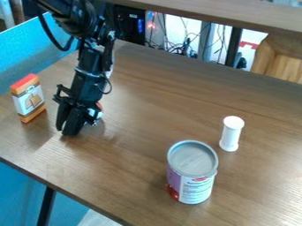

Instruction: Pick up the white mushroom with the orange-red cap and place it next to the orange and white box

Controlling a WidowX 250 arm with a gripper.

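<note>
Orange and white carton, red at its top, stands upright at the left of the frame, long axis near vertical. To its right, left of the frame's centre, the end effector hangs low over the table; whether it is spread or pressed together cannot be told. Immediately right of and behind the end effector is a red-and-white item, partly covered by it; contact and long axis cannot be determined. A metal-topped can stands upright at lower centre-right. A white cylinder stands upright just beyond it, to the right. Surface: brown wood grain. Room: blue panel at upper left, cables at upper centre, wooden furniture at upper right.
</note>
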